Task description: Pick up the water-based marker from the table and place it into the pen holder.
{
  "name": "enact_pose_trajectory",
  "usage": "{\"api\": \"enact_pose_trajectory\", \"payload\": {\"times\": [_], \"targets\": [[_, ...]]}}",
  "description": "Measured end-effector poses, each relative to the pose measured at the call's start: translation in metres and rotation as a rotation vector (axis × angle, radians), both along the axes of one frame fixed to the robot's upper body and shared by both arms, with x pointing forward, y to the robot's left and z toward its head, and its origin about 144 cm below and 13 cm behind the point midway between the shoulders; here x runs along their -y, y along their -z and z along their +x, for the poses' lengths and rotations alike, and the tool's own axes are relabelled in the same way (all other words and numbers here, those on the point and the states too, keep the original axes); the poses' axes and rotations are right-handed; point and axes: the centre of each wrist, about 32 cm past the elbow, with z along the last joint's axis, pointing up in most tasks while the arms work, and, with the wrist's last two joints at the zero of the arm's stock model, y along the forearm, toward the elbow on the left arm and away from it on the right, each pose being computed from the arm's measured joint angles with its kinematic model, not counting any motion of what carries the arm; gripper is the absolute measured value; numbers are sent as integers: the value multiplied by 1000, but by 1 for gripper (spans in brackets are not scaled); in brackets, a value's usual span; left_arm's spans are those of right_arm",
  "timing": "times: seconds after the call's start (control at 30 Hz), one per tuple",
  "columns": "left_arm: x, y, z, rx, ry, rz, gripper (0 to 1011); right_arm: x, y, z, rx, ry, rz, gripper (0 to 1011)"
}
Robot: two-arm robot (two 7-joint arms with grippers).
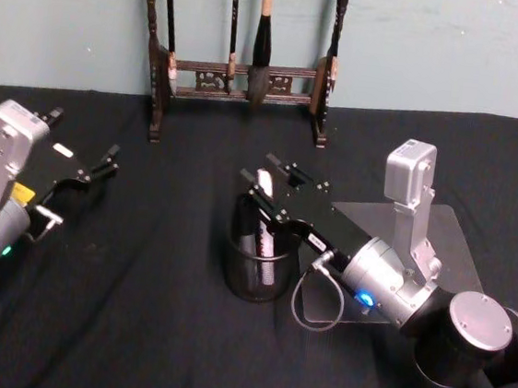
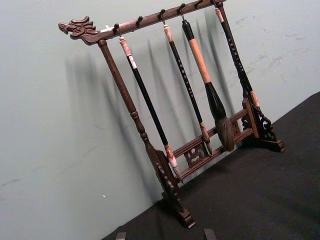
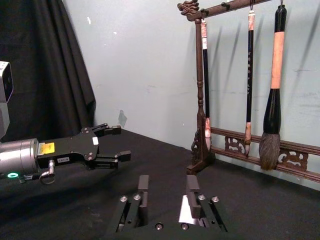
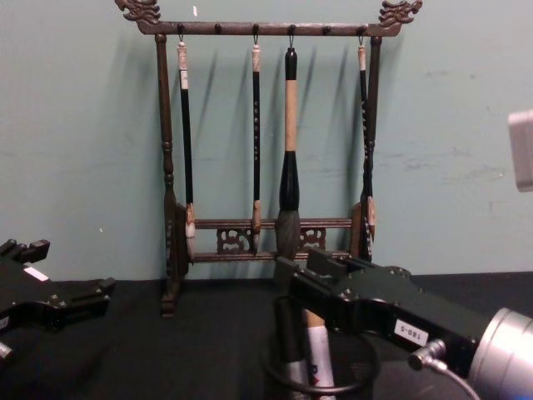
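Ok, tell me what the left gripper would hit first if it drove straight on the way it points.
Probably the brush rack. The left gripper sits at the table's left and aims toward the back wall; its wrist camera looks straight at the rack's left post and foot, with bare black cloth before it. Depth is hard to judge.

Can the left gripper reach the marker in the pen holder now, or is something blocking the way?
Probably not. The marker stands inside the pen holder, and the right gripper sits open directly over the rim, covering the opening. The left gripper rests open, off to the left side over the black cloth.
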Motion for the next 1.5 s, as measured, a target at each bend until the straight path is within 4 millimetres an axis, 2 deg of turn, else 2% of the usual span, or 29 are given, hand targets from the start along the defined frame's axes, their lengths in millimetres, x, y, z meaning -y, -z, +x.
{"api": "enact_pose_trajectory", "payload": {"times": [0.1, 0.2, 0.23, 0.3, 0.43, 0.63, 0.83, 1.0, 1.17, 1.5], "targets": [[0, 0, 0, 0, 0, 0, 1001, 0, 0, 0, 0, 0, 0, 561], [0, 0, 0, 0, 0, 0, 1001, 0, 0, 0, 1, 0, 1, 621], [0, 0, 0, 0, 0, 0, 1001, 0, 0, 0, 1, 0, 1, 683], [0, 0, 0, 0, 0, 0, 1001, 0, 0, 0, 1, 0, 1, 719], [0, 0, 0, 0, 0, 0, 1001, 0, -1, 0, 2, -1, 2, 867], [0, 0, 0, 0, 0, 0, 1001, 3, -12, 3, 35, 8, 20, 993], [0, 0, 0, 0, 0, 0, 1001, 16, -32, 6, 113, 87, 51, 1002], [0, 0, 0, 0, 0, 0, 1001, 36, -41, 3, 128, 244, 31, 1002], [0, 0, 0, 0, 0, 0, 1001, 55, -36, -4, 93, 395, -38, 1002], [0, 0, 0, 0, 0, 0, 1001, 72, -12, -16, 3, 556, -232, 1002]]}}
